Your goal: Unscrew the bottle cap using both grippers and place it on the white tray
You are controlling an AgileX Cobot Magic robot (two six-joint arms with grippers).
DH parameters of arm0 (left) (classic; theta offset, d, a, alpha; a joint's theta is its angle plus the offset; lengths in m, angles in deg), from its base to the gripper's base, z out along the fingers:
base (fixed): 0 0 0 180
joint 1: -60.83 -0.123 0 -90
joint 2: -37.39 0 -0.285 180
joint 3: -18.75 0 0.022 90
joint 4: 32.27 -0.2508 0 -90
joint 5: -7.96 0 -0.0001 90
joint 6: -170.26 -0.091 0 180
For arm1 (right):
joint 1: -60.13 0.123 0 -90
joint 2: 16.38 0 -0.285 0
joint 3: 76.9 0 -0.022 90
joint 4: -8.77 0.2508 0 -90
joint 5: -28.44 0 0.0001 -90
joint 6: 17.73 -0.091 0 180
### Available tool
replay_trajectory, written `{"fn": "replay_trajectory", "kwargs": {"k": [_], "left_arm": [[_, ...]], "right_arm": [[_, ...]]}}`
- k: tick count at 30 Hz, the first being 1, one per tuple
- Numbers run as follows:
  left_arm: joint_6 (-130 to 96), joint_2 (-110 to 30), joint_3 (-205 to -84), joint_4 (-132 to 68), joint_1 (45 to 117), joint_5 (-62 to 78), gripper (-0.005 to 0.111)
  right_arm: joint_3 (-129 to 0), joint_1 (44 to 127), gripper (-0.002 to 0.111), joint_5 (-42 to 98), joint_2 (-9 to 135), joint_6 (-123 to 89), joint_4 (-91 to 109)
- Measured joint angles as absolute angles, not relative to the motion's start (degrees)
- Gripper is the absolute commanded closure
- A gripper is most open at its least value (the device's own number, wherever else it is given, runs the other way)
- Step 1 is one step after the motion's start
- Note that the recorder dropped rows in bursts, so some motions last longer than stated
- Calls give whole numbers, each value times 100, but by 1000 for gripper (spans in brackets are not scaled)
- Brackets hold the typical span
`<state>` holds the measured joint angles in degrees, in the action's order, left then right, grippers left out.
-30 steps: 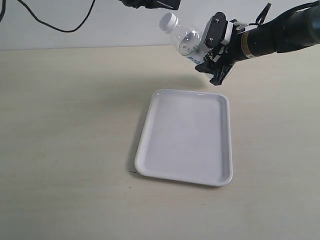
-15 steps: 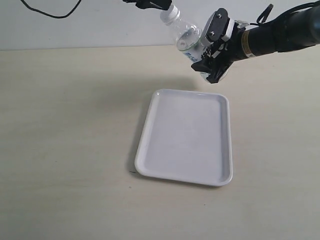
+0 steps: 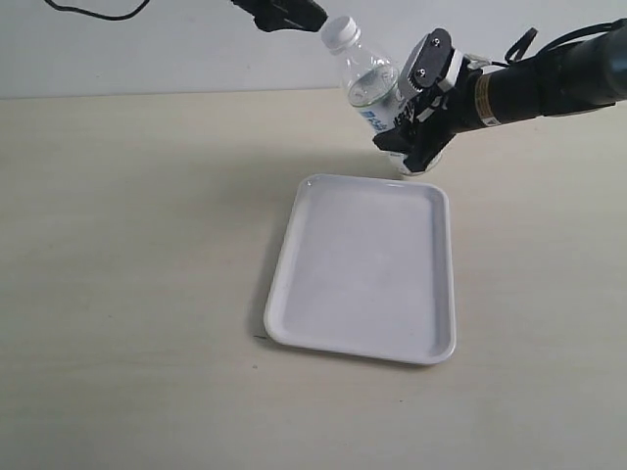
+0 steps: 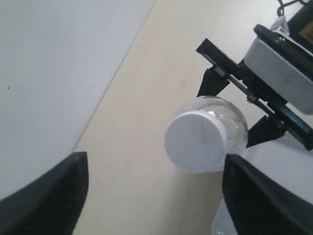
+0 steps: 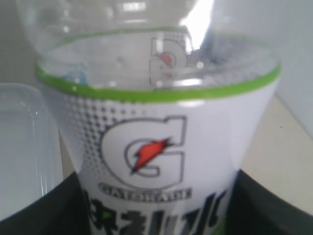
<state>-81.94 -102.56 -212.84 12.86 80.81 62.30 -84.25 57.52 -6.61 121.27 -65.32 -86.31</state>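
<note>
The clear bottle (image 3: 368,86) stands tilted just beyond the white tray's (image 3: 367,269) far edge, and its label (image 5: 155,147) fills the right wrist view. My right gripper (image 3: 415,130) is shut on the bottle's lower body, with a dark finger (image 5: 41,210) on either side of the label. The white bottle cap (image 3: 339,32) is screwed on the neck. My left gripper (image 3: 290,12) hovers up and left of the cap, open. In the left wrist view the cap (image 4: 195,141) lies ahead of the wide-apart fingers (image 4: 46,193), nearer one of them, untouched.
The tray lies flat on the beige table (image 3: 127,245), with a pale wall (image 3: 176,69) behind it. A black cable (image 3: 93,10) hangs at the top left. The right arm (image 3: 549,83) reaches in from the right, and its gripper shows in the left wrist view (image 4: 274,83).
The right gripper has lowered the bottle toward the table and turned it more upright. The left gripper has turned, staying close to the cap.
</note>
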Motion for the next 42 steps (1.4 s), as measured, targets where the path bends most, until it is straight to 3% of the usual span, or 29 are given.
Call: {"fn": "replay_trajectory", "kwargs": {"k": [9, 42], "left_arm": [[-10232, -10256, -21284, 1286, 8081, 6230, 33], [-10106, -10267, -21284, 1625, 8081, 6903, 33]], "right_arm": [[-8425, 5752, 108, -661, 12127, -6412, -8631], [-8425, 5752, 108, -611, 12265, -5430, -7959]]}}
